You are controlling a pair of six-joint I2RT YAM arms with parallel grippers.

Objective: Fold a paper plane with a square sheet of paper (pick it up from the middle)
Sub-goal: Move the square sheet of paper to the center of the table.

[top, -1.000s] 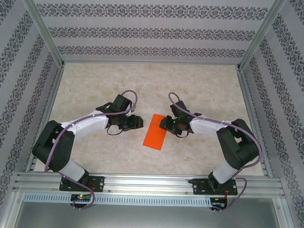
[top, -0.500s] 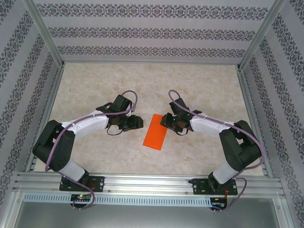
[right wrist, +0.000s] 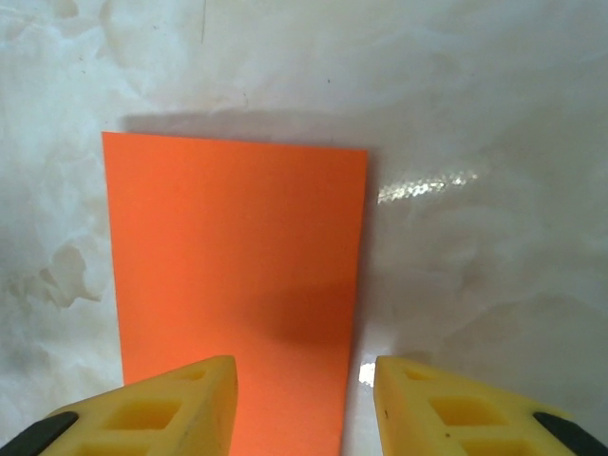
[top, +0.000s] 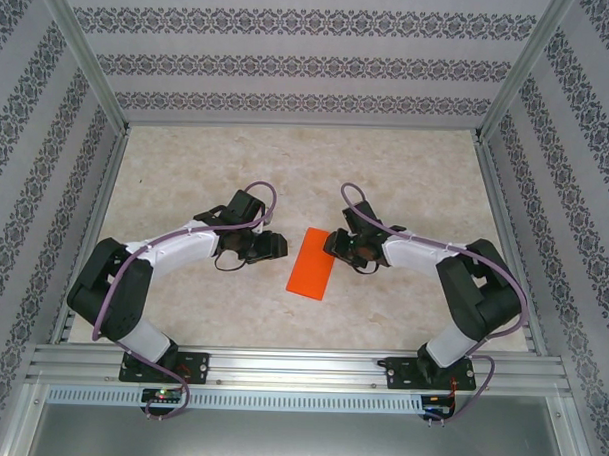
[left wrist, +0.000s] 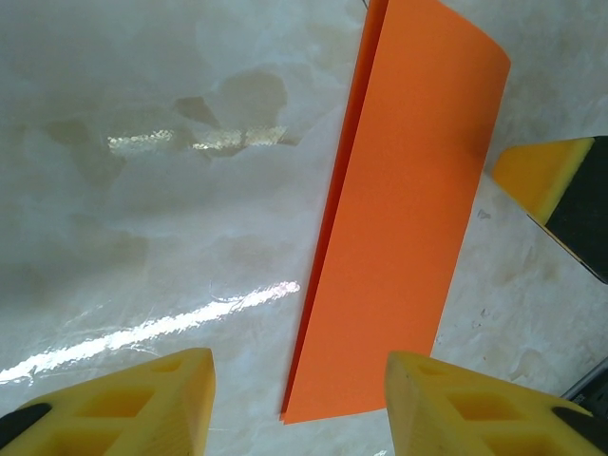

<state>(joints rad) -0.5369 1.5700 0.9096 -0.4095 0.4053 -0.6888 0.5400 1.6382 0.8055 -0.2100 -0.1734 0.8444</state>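
The square sheet of paper (top: 311, 263), bright orange, lies flat on the table, folded in half into a long rectangle. Its two layers show along the left edge in the left wrist view (left wrist: 408, 218). A paper plane is out of view. My left gripper (top: 274, 245) hovers just left of the sheet, open and holding nothing (left wrist: 299, 408). My right gripper (top: 334, 243) is at the sheet's far right corner, open, its fingers either side of the paper's right edge (right wrist: 304, 404) above the orange surface (right wrist: 237, 266). One right fingertip (left wrist: 551, 180) shows beside the paper.
The tabletop (top: 186, 174) is pale, glossy and marbled. Aluminium rails (top: 300, 368) run along the near edge and patterned walls (top: 300, 58) close in the other sides. Both arm bases sit at the near rail.
The right gripper has shifted slightly at the paper's far corner, with its jaws a little wider. The left gripper and the paper stay put.
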